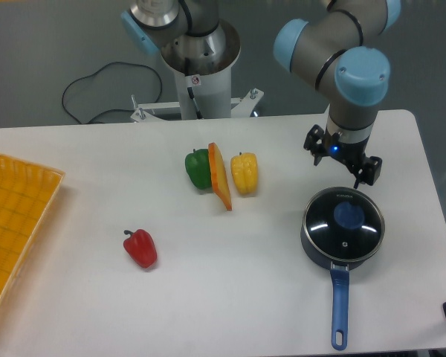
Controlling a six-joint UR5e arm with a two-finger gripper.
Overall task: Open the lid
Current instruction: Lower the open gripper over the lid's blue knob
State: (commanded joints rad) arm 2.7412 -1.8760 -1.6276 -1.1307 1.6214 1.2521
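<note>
Above, your two-finger gripper [342, 155] hangs open; grasp the fragile, slippery round clear glass lid [343, 224] by its blue centre knob [348, 216].

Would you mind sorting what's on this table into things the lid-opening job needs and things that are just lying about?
Belongs to the job:
- lid, sitting on the saucepan
- blue knob
- saucepan
- gripper, fingers apart, empty

Just lying about:
- green pepper
- orange slice
- yellow pepper
- red pepper
- yellow tray
</note>
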